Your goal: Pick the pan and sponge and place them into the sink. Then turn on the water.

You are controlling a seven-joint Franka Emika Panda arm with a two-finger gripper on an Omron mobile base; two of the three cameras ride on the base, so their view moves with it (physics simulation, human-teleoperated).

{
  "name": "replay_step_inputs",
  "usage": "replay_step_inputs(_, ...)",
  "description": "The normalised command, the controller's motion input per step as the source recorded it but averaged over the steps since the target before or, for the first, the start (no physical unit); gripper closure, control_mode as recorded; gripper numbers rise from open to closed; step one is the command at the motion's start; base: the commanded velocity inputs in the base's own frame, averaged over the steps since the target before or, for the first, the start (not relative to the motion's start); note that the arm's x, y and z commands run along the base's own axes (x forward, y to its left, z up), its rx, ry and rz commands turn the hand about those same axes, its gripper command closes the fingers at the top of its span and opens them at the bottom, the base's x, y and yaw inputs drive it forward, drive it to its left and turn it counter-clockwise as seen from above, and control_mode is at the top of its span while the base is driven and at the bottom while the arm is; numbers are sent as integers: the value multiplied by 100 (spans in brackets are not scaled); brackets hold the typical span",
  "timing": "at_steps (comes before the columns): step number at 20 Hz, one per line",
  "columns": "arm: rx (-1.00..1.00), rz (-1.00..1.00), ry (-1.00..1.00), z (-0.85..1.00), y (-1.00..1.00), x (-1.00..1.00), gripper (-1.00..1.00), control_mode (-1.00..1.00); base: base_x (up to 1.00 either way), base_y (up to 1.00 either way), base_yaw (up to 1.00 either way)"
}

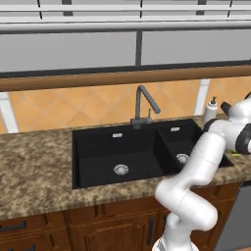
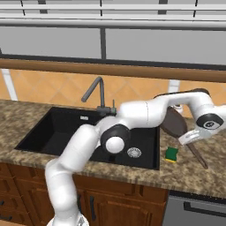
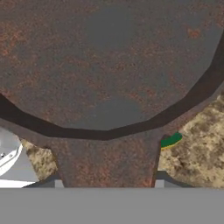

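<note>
Claw (image 3: 107, 183) clamped on pan (image 2: 174, 122) handle, pan lifted tilted above desk (image 2: 194, 170) right of sink (image 2: 57, 132). Sponge (image 2: 171, 154) lies on desk just below pan, beside sink's right edge.

The pan (image 3: 109, 65) is shown with a matt, mottled brown, rough-looking surface. A speckled granite finish is seen on the counter (image 1: 34, 171). The sink (image 1: 98, 152) is rendered matt black, its drains silver metal. The faucet (image 1: 143, 105) looks like dull grey metal. The cabinets (image 1: 112, 225) appear as wood.
</note>
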Motion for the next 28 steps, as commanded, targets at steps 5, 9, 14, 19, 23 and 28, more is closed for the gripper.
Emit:
replay_step_inputs(5,-14,0,0,71,99,-66,100,-100,0,0,0)
replay_step_inputs(9,-16,0,-4,40,100,-53,100,-100,0,0,0)
replay_step_inputs(14,-11,0,-11,42,100,-49,100,-100,0,0,0)
replay_step_inputs(19,-15,0,-3,57,100,-38,100,-100,0,0,0)
replay_step_inputs(23,-23,0,0,57,100,-32,100,-100,0,0,0)
replay_step_inputs(28,-25,0,1,47,100,-27,100,-100,0,0,0)
